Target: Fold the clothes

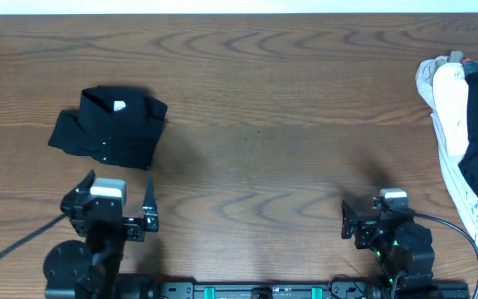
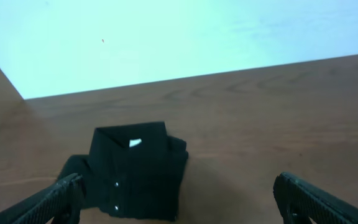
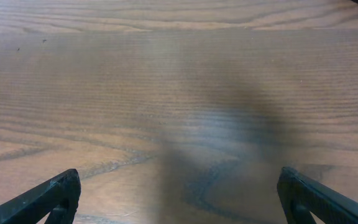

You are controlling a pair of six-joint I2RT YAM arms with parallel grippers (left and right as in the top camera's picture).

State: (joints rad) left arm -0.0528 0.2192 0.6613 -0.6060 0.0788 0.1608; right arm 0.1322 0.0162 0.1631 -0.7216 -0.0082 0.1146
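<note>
One folded black shirt lies left on the table, one heap at the right edge, and the left gripper, raised high, and right gripper, low, are at the near edge, spread wide and empty.

Bench: bare wood across centre + far strip, a wide lane btw folded black shirt on L and heap of clothes at R edge. Shirt lies just fwd of L claw, jaws spread wide, not touching. It blocks the low straight-ahead path; room to pass on its R side. R claw, jaws wide too: bare wood ahead. Heap near on its R, w/ arm cable running beside it.
</note>
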